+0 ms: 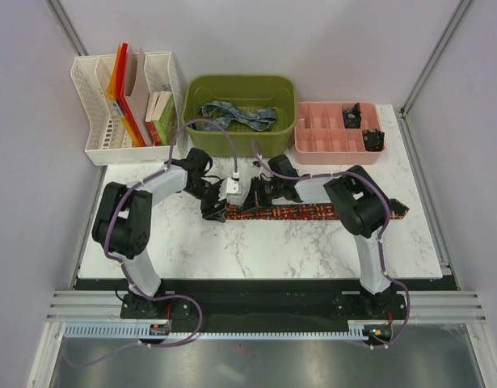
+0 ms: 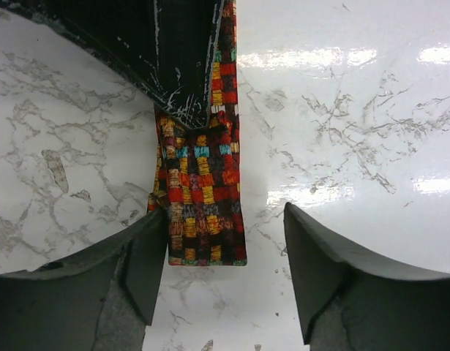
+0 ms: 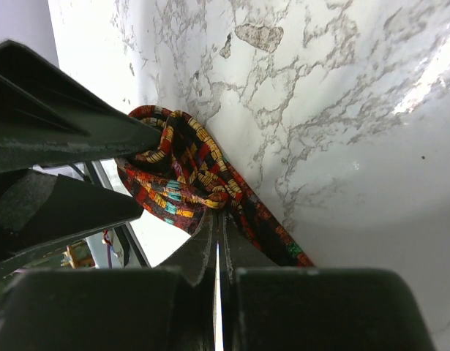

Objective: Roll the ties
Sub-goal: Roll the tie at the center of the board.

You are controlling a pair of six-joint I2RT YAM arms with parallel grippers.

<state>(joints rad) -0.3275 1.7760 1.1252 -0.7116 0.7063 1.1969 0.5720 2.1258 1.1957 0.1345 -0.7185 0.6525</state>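
A red, orange and dark patterned tie (image 1: 313, 212) lies stretched left to right across the marble table (image 1: 256, 250). Its left end is bunched into a loose curl (image 3: 177, 183). My right gripper (image 3: 219, 213) is shut, its tips pinching the fabric at that curl. In the left wrist view the tie's squared end (image 2: 203, 212) lies flat between the open jaws of my left gripper (image 2: 225, 270), close to the left finger (image 2: 144, 263), with the right gripper's dark fingers (image 2: 181, 66) pressing on the tie just beyond. A blue-grey tie (image 1: 236, 113) lies heaped in the green bin (image 1: 284, 93).
A pink compartment tray (image 1: 321, 133) with small dark items stands at the back right. A white file rack (image 1: 98, 137) with folders and books stands at the back left. The tie's far end (image 1: 400, 208) reaches near the table's right edge.
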